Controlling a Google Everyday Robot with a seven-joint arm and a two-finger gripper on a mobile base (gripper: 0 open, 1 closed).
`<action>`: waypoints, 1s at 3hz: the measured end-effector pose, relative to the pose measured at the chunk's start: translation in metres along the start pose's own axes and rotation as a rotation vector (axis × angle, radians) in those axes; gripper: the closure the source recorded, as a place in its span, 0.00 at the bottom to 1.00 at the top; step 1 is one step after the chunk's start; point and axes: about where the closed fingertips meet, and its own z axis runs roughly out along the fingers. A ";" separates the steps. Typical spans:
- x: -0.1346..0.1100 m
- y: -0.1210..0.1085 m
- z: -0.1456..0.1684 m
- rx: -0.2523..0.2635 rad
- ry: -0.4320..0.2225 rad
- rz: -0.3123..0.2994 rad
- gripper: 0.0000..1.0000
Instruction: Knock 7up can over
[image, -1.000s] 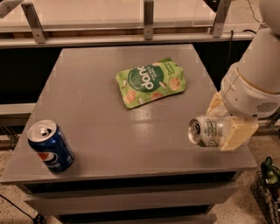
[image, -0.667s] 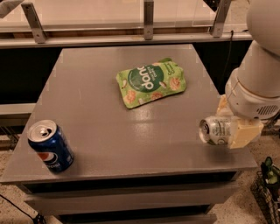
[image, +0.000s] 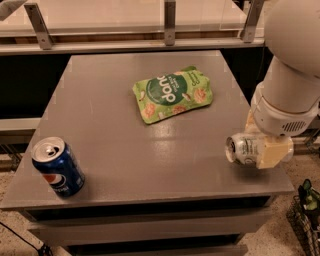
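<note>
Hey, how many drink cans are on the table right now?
2. The blue Pepsi can stands upright at the front-left corner of the table. The 7up can is held on its side just above the table near the front-right edge, in the gripper. None appear hidden.

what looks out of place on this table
The 7up can is held on its side above the table's front right corner, in the gripper, its top facing left. The Pepsi can stands upright and the snack pouch lies flat. No spill shows.
</note>
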 end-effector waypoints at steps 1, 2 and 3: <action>-0.019 0.001 0.006 -0.027 -0.035 -0.014 1.00; -0.035 0.002 0.012 -0.039 -0.045 -0.036 1.00; -0.047 0.003 0.016 -0.025 -0.033 -0.045 0.82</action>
